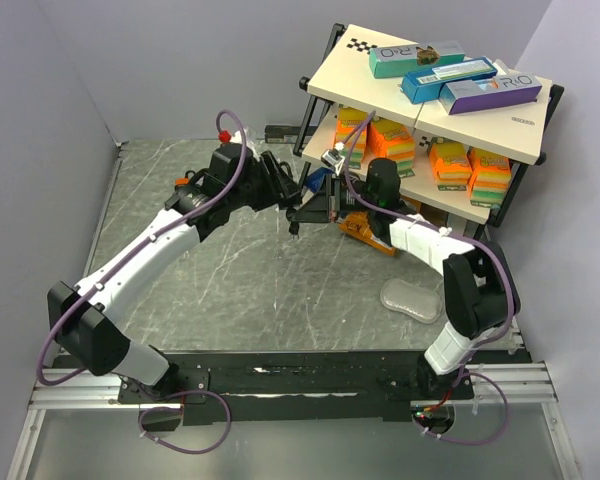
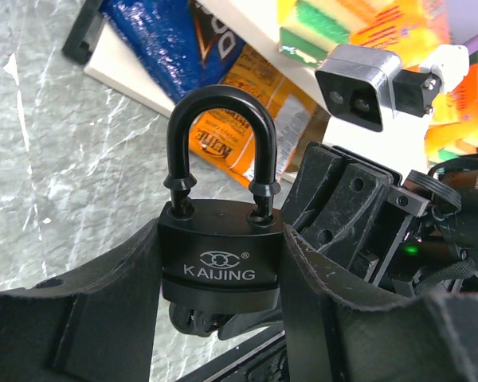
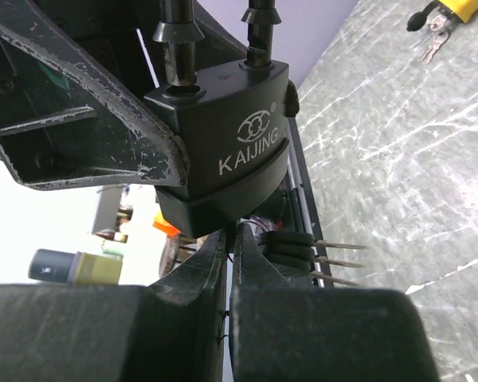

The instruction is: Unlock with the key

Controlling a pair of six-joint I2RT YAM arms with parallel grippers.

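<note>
- Padlock (image 2: 219,255) hangs in mid-air over the far centre of the table (image 1: 240,290), where your two arms meet. The left gripper (image 2: 221,274) clamps its body from both sides, shackle (image 2: 219,127) up, so the underside with the keyway is free
- Your right gripper (image 3: 229,248) comes in from the right at that underside. Its fingers are closed to a slit, apparently pinching the key, with the key ring (image 3: 285,247) and spare keys (image 3: 334,263) poking out beside them
- Left wrist view gives you the branded front and the whole shackle. Both legs meet the body, but whether it has popped cannot be told, and the base is hidden
- Right wrist view shows what that one hides: fingertips (image 3: 211,259) just under the base, the blade out of sight and likely at or in the keyway
- Only this view catches a bunch of keys attached to a yellow object lying on the table, well apart from the padlock
- Top view shows the shelf (image 1: 430,75) crowding the far right, a judged reason for working in the open
- Turning the key looks like your step in hand
</note>
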